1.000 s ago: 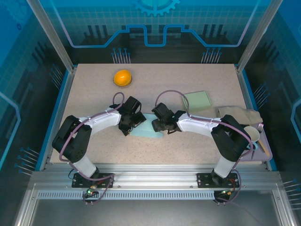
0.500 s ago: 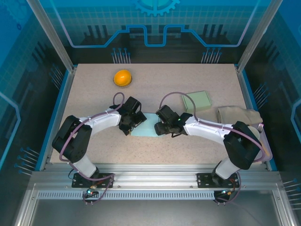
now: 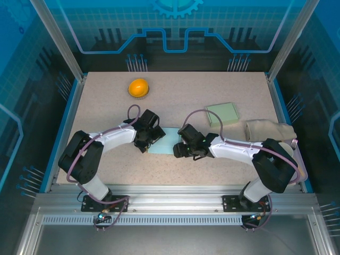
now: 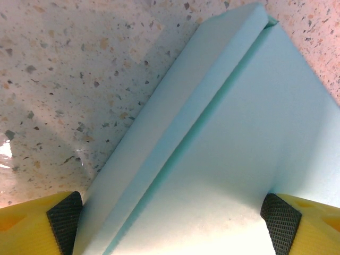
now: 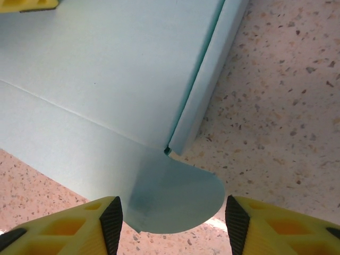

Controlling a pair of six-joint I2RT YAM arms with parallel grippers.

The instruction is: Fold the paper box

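Flat paper box [image 3: 163, 141] looks light & flimsy, so pinch flaps nr creases; left gripper [image 4: 171, 223] & right gripper [image 5: 173, 226] jaws both released.

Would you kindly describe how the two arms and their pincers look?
The left arm and right arm have white links, black joints and looping purple cables. The left pincer and right pincer have yellow fingers tipped with black textured pads.
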